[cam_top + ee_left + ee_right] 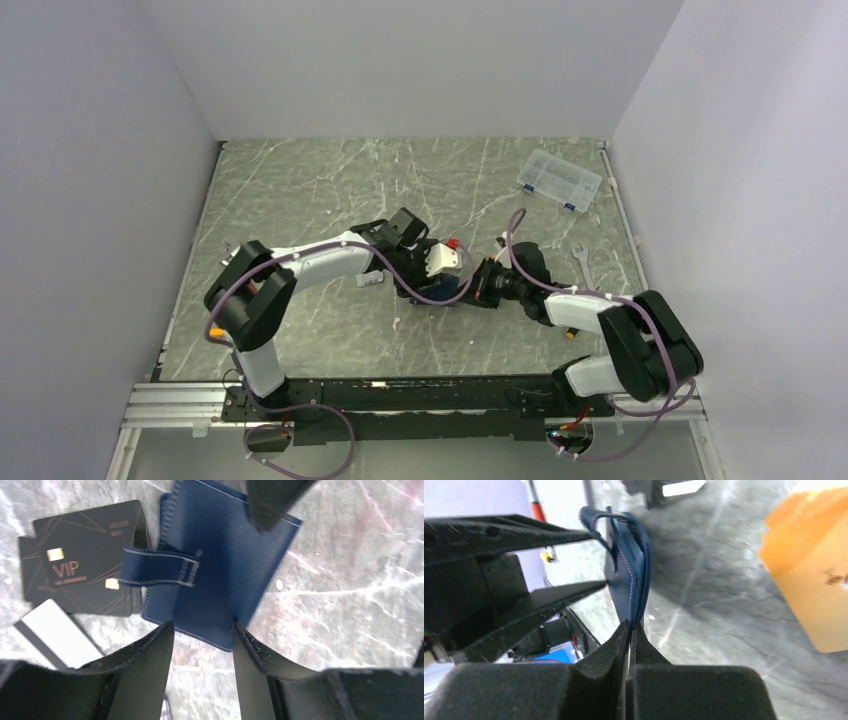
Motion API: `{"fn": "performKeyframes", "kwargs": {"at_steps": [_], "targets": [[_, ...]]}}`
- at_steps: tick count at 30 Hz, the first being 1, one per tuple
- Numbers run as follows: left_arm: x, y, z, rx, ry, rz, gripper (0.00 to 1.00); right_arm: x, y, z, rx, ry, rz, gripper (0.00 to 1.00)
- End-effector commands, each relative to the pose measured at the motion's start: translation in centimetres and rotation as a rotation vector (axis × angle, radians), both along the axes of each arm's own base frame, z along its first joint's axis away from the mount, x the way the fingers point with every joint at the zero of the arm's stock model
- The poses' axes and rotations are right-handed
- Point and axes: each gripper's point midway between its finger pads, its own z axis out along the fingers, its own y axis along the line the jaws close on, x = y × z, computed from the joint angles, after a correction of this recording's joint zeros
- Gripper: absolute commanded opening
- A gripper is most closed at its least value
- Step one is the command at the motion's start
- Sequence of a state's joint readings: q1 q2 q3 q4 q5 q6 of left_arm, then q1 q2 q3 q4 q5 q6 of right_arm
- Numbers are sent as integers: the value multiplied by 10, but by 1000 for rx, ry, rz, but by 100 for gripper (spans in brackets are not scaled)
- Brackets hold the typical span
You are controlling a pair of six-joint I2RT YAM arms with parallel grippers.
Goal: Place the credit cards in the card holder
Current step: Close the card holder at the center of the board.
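Observation:
The navy card holder (pixel 220 570) hangs upright, its snap tab (pixel 160 567) loose across its face. My right gripper (pixel 630 625) is shut on its lower edge (pixel 626 575). My left gripper (pixel 202 627) is open, with its fingertips (pixel 167 630) at the holder's near edge. In the top view both grippers meet at the table's middle (pixel 462 280). A white card with a dark stripe (pixel 55 630) lies at the lower left. A blurred orange-gold card (pixel 809 565) lies on the table to the right.
Black VIP cards (pixel 85 555) lie overlapped beside the holder. A clear compartment box (pixel 560 180) sits at the back right and a small wrench (pixel 580 258) lies near the right arm. White walls close the marbled table (pixel 300 190) on three sides.

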State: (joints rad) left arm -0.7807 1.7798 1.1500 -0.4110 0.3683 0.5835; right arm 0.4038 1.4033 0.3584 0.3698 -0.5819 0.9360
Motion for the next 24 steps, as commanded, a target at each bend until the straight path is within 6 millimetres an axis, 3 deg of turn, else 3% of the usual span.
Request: {"fn": "performKeyframes", "kwargs": {"at_steps": [1, 5, 7, 8, 13, 16, 21, 24], "targets": [[-9, 5, 56, -49, -73, -34, 53, 24, 1, 46, 33, -70, -75, 0], [-10, 10, 98, -85, -185, -66, 59, 22, 1, 59, 53, -17, -104, 0], [-16, 13, 110, -91, -254, -106, 97, 23, 2, 70, 76, 4, -134, 0], [-18, 14, 115, -83, -284, -120, 99, 25, 3, 77, 88, 3, -143, 0], [-10, 19, 120, -11, -448, -109, 99, 29, 5, 111, 116, 3, -164, 0], [-3, 20, 137, 29, -584, -155, 99, 29, 9, 130, 161, 11, -155, 0], [-1, 10, 184, 1, -845, -259, 99, 33, 16, 163, 245, -5, -150, 0], [2, 10, 194, -5, -914, -245, 99, 34, 20, 177, 299, -10, -148, 0]]}}
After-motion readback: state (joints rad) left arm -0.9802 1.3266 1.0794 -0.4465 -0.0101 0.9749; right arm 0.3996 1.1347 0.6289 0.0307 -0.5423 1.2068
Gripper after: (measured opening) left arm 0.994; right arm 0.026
